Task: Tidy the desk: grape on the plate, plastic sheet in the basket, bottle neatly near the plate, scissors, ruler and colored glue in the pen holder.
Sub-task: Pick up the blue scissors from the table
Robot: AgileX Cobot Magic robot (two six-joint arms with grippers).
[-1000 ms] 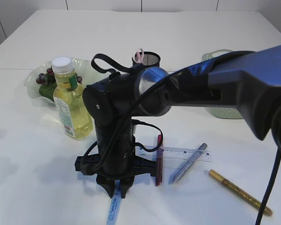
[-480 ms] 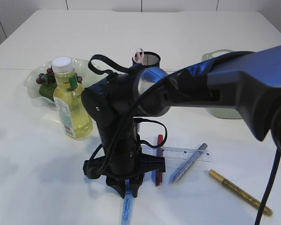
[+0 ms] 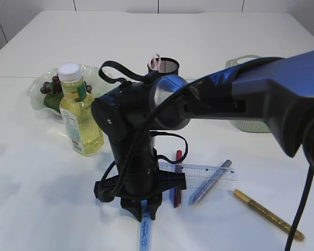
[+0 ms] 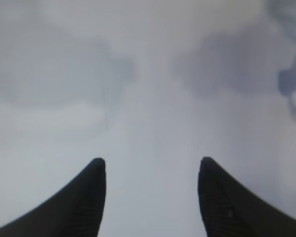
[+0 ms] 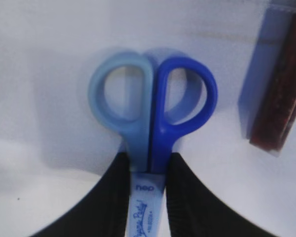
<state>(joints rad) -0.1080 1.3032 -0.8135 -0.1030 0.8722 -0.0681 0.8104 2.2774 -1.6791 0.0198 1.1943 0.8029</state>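
Blue scissors (image 5: pixel 160 131) in a pale blue sheath (image 3: pixel 145 236) are clamped at the neck by my right gripper (image 5: pixel 148 158), handles backward and slightly above the table. In the exterior view the right gripper (image 3: pixel 141 208) points down near the table's front edge. Just to its right lie a clear ruler (image 3: pixel 209 171), a red glue pen (image 3: pixel 178 156), a blue one (image 3: pixel 212 180) and a gold one (image 3: pixel 267 214). The bottle (image 3: pixel 81 117) stands by the plate (image 3: pixel 37 89) holding grapes (image 3: pixel 53 86). My left gripper (image 4: pixel 150 165) is open over bare table. The plastic sheet is out of view.
A black mesh pen holder (image 3: pixel 166 66) with something pink in it stands at the back centre. A pale green basket (image 3: pixel 246 124) sits behind my right arm. In the right wrist view the red glue pen (image 5: pixel 281 103) lies under the clear ruler.
My right gripper has shifted right with the scissors, and the sheath now points straight at the front edge. The left gripper has not changed.
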